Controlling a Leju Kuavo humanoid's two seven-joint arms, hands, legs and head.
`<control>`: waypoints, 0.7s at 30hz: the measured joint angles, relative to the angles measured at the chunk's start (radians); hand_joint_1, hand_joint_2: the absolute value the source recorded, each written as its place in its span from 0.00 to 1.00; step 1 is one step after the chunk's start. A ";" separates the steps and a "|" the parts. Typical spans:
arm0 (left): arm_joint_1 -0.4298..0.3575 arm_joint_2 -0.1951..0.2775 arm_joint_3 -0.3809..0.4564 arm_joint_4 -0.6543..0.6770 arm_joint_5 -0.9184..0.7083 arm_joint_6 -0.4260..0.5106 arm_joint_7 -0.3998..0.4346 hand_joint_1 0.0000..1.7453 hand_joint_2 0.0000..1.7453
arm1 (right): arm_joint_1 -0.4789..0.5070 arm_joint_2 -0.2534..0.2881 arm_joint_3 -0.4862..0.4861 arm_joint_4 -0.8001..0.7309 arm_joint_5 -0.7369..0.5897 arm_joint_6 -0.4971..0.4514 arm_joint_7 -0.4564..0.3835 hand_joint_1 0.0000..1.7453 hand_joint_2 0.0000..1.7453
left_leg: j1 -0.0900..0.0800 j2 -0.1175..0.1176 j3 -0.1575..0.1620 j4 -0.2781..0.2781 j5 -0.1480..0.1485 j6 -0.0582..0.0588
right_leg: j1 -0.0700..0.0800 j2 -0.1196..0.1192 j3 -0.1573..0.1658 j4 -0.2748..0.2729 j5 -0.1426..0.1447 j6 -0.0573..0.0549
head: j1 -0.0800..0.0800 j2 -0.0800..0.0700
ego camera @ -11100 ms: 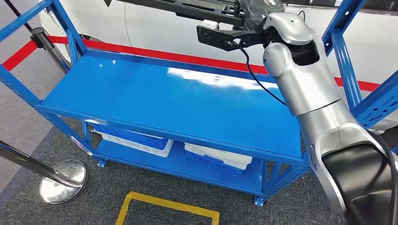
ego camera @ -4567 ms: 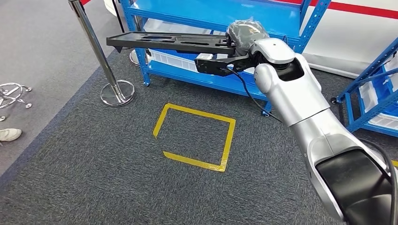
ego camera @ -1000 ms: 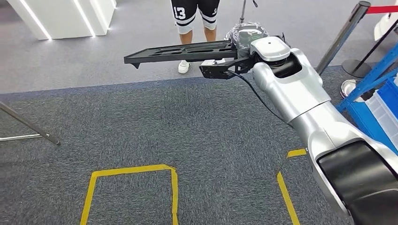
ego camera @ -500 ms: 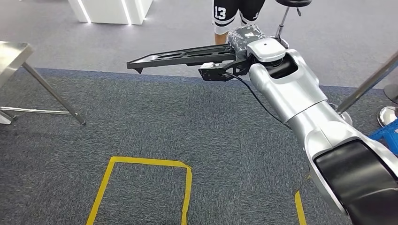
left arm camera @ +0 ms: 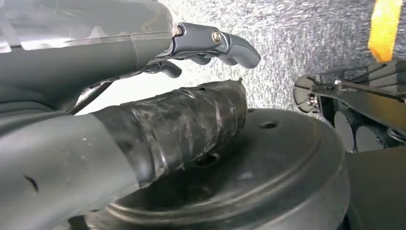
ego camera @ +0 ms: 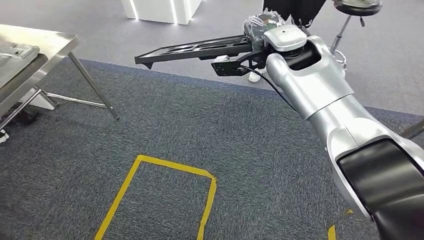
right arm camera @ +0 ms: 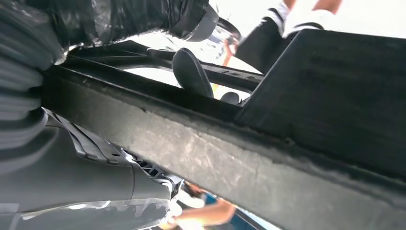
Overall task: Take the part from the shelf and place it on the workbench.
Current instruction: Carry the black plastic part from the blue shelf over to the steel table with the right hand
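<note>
The right arm reaches forward, its hand (ego camera: 260, 31) gripping the long black part (ego camera: 192, 50) level above the carpet; the steel bench (ego camera: 47, 42) stands off left. The left hand (left arm camera: 210, 43) hangs with fingers loosely apart, holding nothing.

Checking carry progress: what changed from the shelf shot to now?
The robot turned away from the blue shelf; the view now shows carpet, yellow floor tape and a steel workbench at left. No grasp change: the right hand still holds the long black part level out front.
</note>
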 joint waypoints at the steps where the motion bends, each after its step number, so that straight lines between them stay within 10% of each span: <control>1: 0.000 0.000 0.000 0.000 0.000 -0.001 0.000 0.00 0.00 | -0.006 0.001 0.001 0.000 0.001 0.004 0.000 1.00 1.00 | -0.006 0.012 0.040 -0.069 0.028 0.008 | 0.001 -0.011 0.001 0.000 -0.001 0.000 | 0.000 0.000; 4: -0.001 0.004 0.001 0.000 0.000 -0.002 0.000 0.00 0.00 | -0.033 0.002 0.002 0.001 0.004 0.017 0.001 1.00 1.00 | -0.033 0.058 0.123 -0.218 0.063 0.030 | 0.003 -0.037 0.002 -0.002 -0.005 0.006 | 0.000 0.000; 7: 0.003 0.008 0.004 0.000 0.000 -0.002 0.000 0.00 0.00 | -0.054 0.001 0.002 0.003 0.003 0.033 0.002 1.00 1.00 | -0.039 0.037 0.130 -0.240 0.069 0.043 | -0.001 -0.054 0.006 -0.006 -0.009 0.020 | 0.000 0.000; 13: 0.001 0.009 0.007 0.000 0.000 0.000 0.003 0.00 0.00 | -0.086 -0.009 0.003 0.008 -0.002 0.050 0.002 1.00 1.00 | -0.030 -0.020 0.152 -0.268 0.080 0.064 | -0.008 0.040 -0.118 0.248 -0.124 0.033 | 0.001 0.000; 17: -0.001 0.007 0.008 0.000 0.000 -0.001 0.003 0.00 0.00 | -0.087 -0.012 0.004 0.009 -0.003 0.058 0.002 1.00 1.00 | -0.021 -0.064 0.153 -0.251 0.070 0.056 | -0.014 0.047 -0.089 0.161 -0.038 0.041 | 0.001 0.000; 21: -0.001 0.006 0.008 0.000 0.000 -0.001 0.003 0.00 0.00 | -0.087 -0.012 0.004 0.009 -0.003 0.058 0.002 1.00 1.00 | -0.020 -0.067 0.153 -0.249 0.069 0.055 | -0.015 0.048 -0.080 0.142 -0.027 0.042 | 0.001 0.000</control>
